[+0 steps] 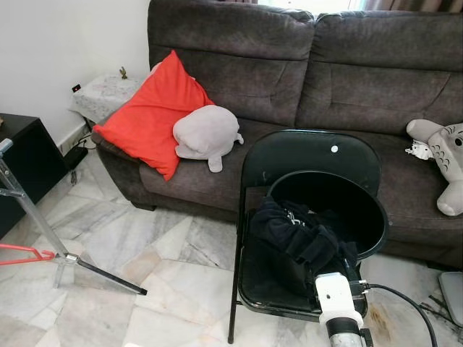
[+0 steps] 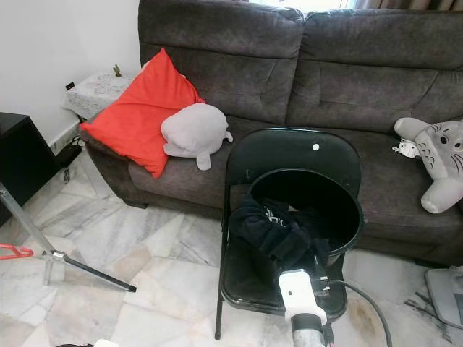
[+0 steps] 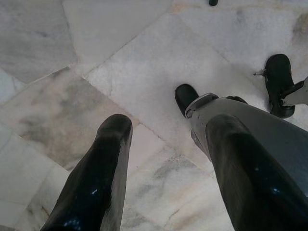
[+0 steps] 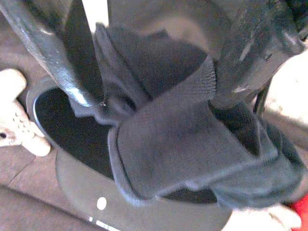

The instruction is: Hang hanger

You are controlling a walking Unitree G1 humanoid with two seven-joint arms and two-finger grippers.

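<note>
A black folding chair (image 1: pixel 304 155) stands on the marble floor (image 1: pixel 145 260) in front of a dark grey sofa (image 1: pixel 304 65). On its seat sits a round black bucket (image 1: pixel 362 217), tipped toward the near side, with dark clothing (image 1: pixel 293 235) spilling over its near rim. The right tool (image 4: pixel 159 62) reaches into that heap from the near side, its two black fingers (image 4: pixel 53 53) spread and pushed down on either side of a fold of the dark knit cloth; no hanger can be made out among the clothes. The left tool (image 3: pixel 168 168) hangs over bare floor with its fingers apart, holding nothing. On the sofa lie a red cushion (image 1: pixel 148 116) and a grey plush toy (image 1: pixel 206 134) at the left, and another plush (image 1: pixel 445 155) at the far right. A metal stand (image 1: pixel 43 231) leans at the left.
</note>
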